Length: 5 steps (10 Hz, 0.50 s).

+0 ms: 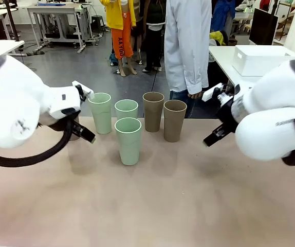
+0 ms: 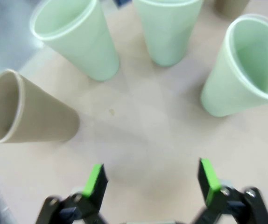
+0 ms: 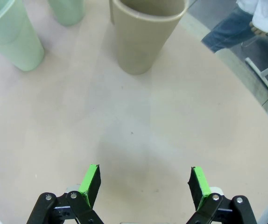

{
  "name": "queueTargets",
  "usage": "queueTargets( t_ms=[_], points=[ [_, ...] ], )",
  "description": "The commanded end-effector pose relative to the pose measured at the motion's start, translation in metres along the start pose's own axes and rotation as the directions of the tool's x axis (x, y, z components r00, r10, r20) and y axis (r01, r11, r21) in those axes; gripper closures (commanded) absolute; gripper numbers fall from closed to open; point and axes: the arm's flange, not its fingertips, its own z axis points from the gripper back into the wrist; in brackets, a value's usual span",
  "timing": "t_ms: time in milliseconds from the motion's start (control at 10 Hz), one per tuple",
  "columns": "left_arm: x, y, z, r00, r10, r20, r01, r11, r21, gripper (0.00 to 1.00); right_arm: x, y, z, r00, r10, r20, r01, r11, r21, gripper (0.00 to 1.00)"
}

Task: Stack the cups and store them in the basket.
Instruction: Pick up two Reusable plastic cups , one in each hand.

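Three mint green cups stand upright mid-table: one at the left [image 1: 100, 112], one behind [image 1: 126, 109], one nearest me [image 1: 128, 140]. Two brown cups [image 1: 153, 111] [image 1: 174, 120] stand to their right. My left gripper [image 1: 88, 135] hangs open just left of the green cups. In the left wrist view this left gripper [image 2: 152, 179] has bare table between its fingers, with a taupe cup [image 2: 29, 114] and the green cups [image 2: 75, 39] [image 2: 243, 70] ahead of it. Right of the brown cups, my right gripper [image 1: 211, 139] [image 3: 144, 182] is open and empty, facing a brown cup [image 3: 145, 35]. The white basket [image 1: 260, 59] sits on a side table at back right.
A person in a white coat [image 1: 187, 46] stands at the far edge, behind the brown cups, one hand hanging near the table. The tan table [image 1: 152, 206] has free room in front of the cups.
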Motion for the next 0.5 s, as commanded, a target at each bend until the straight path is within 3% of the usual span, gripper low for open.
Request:
queueTargets(
  t_ms=[0,200,400],
  points=[
    [-0.003,0.046,0.055,0.998,-0.051,0.030,0.053,0.995,-0.081,0.00,-0.004,-0.040,0.059,0.998,0.046,0.052,-0.049,0.997,0.054,0.00],
    [-0.017,0.074,0.096,0.981,-0.188,0.051,0.194,0.968,-0.157,0.00,-0.022,-0.077,0.097,0.988,0.091,0.124,-0.105,0.989,0.108,0.00],
    [-0.038,0.114,0.117,0.945,-0.313,0.096,0.327,0.910,-0.256,0.00,-0.050,-0.123,0.125,0.969,0.106,0.222,-0.148,0.972,0.185,0.00]
  ],
)
